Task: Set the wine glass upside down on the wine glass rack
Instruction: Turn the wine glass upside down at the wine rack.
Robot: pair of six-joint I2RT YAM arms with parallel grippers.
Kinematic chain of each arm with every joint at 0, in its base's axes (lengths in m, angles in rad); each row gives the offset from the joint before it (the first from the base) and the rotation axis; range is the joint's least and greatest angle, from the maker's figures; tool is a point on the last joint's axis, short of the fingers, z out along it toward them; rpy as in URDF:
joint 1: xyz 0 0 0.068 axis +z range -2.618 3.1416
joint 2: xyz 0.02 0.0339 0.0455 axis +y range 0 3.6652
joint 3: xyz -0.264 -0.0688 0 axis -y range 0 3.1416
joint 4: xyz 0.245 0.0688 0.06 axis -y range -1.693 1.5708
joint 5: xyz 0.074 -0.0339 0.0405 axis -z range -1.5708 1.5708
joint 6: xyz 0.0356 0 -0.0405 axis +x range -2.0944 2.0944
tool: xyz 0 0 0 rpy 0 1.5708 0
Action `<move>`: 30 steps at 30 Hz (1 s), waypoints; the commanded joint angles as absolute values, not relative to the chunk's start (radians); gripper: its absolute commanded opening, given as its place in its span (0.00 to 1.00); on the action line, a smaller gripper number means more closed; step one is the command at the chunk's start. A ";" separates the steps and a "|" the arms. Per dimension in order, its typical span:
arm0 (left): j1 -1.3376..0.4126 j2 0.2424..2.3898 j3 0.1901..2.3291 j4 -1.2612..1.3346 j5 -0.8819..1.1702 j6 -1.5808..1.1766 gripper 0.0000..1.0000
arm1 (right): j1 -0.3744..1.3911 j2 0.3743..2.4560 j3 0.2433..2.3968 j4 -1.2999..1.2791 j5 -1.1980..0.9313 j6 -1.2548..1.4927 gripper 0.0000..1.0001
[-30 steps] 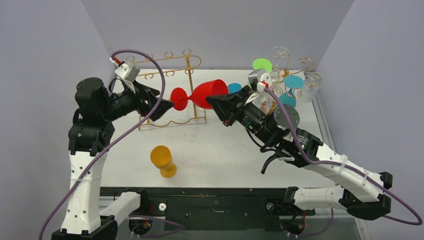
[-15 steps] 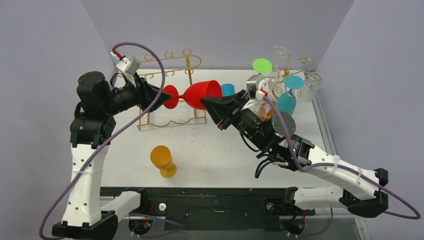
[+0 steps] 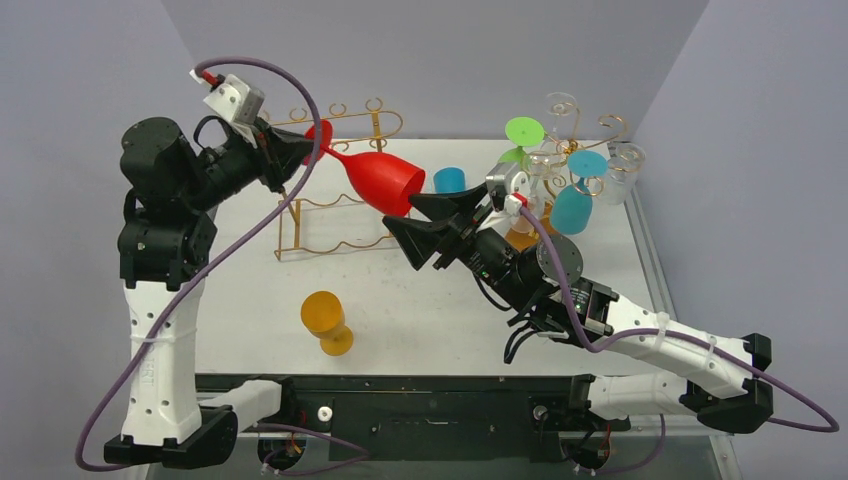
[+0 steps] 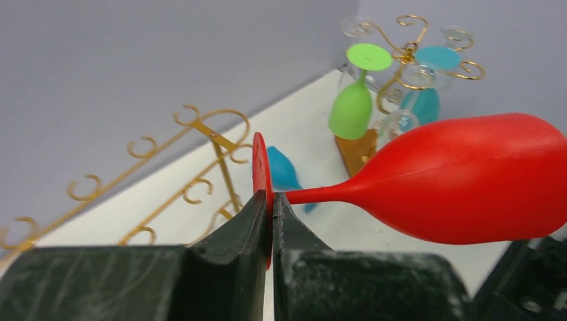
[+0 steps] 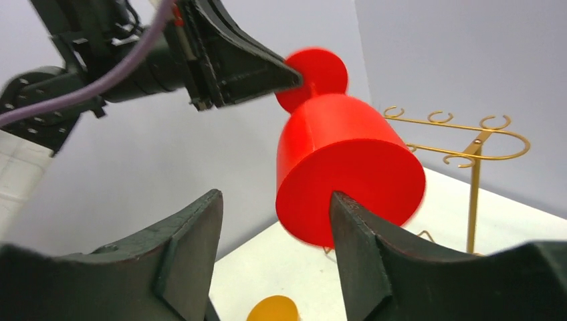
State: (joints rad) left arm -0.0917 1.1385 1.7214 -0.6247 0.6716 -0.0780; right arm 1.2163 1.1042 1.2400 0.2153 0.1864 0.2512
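– Grey walls on three sides, a white desk [image 3: 430, 300] below. Where is the glass [image 3: 380, 180]?
– Up in the air in front of the rack [image 3: 352, 120], tilted. Its foot is high, by the top rail, and its bowl lower, mouth facing the right hand [image 3: 400, 212].
– Who has it?
– Only the left hand [image 4: 271, 200], clenched on the edge of the foot. It's a narrow pinch on a thin disc.
– And the right hand?
– Released. Its fingers stand apart on either side of the bowl's mouth. Whether one brushes the rim I cannot tell.
– So what worries you?
– The whole bowl hangs far out from that pinch. I reckon the disc could swivel between the pads or slip out. Then the glass drops onto the desk, with the right hand gripping nothing.
– Anything else?
– The rack looks like thin wire, and the foot is just beside its rail. A crooked swing toward the hooks could strike the rail and shove or tip the rack. The stem also has to enter a hook with the bowl hanging down. If the tilt is off, the foot may ride over the hook rather than seat.
– And the right hand?
– It is close to the bowl. Turning the glass could knock it against those fingers.
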 commanded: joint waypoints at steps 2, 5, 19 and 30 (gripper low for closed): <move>-0.093 1.154 1.862 -0.502 0.467 0.287 0.00 | 1.202 1.069 1.222 0.185 0.244 0.260 0.61; -0.094 1.149 1.843 -0.375 0.369 0.471 0.00 | 1.186 1.020 1.148 0.166 0.269 0.282 0.62; -0.124 1.305 1.652 0.212 0.178 1.286 0.00 | 1.089 0.949 1.021 0.132 0.248 0.370 0.57; -0.127 1.516 1.737 0.315 0.186 1.408 0.00 | 1.002 0.967 0.972 0.178 0.186 0.411 0.54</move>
State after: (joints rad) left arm -0.1238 1.4944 1.6684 0.1825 0.2043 1.3289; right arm 1.0248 0.9592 0.9886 0.1196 0.2256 0.3847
